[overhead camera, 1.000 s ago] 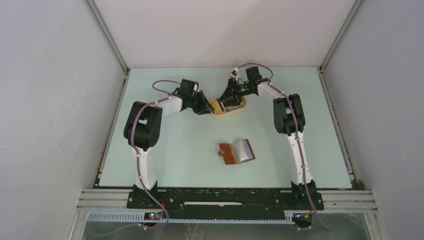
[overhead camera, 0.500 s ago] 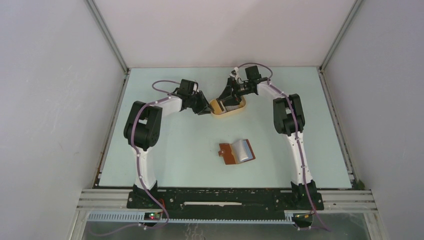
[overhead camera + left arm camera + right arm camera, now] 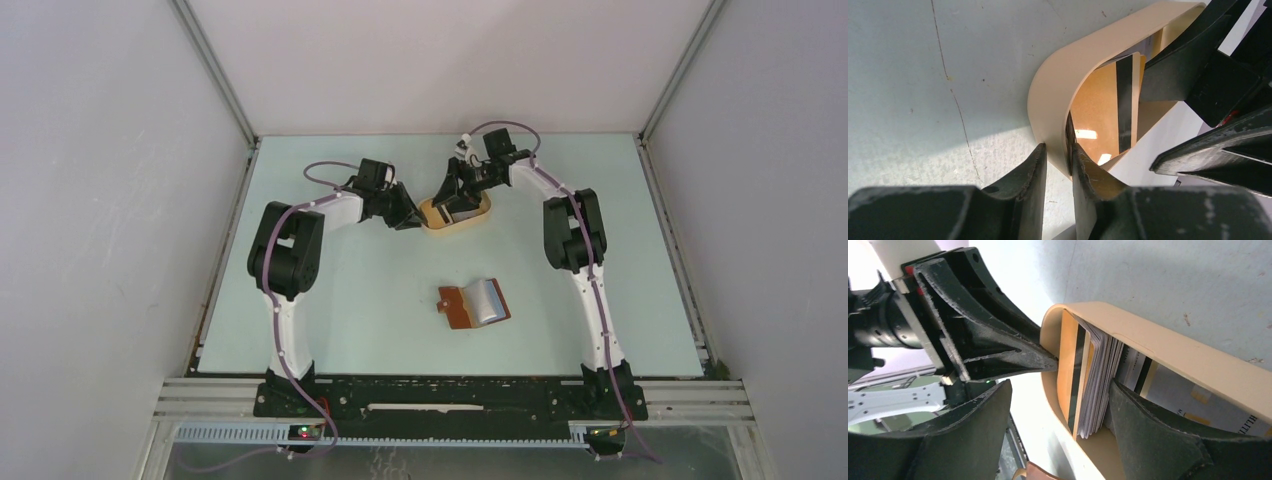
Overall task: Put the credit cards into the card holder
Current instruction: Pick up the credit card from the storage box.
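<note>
At far left, left pincer (image 3: 1057, 156) is clamped on the rounded end wall of one tan tray (image 3: 1048, 95), with one finger outside and one inside. Just right of that pincer, inside the tray, one stack of cards (image 3: 1098, 380) stands on edge, packed too tight to count. The front orange card (image 3: 1068, 375) has a black stripe. Right pincer (image 3: 1058, 390) is spread wide astride the stack: one finger is outside the tray wall, the other inside, against the stack's far side. Past that inner finger, flat cards (image 3: 1153, 380) lie on the tray floor, number unclear. Both pincers, two in all, meet at the same tray end. Well apart from both, toward the arm bases, one brown card holder (image 3: 462, 310) lies open on the table (image 3: 330, 300), with clear plastic sleeves (image 3: 487, 298) on its right half.
</note>
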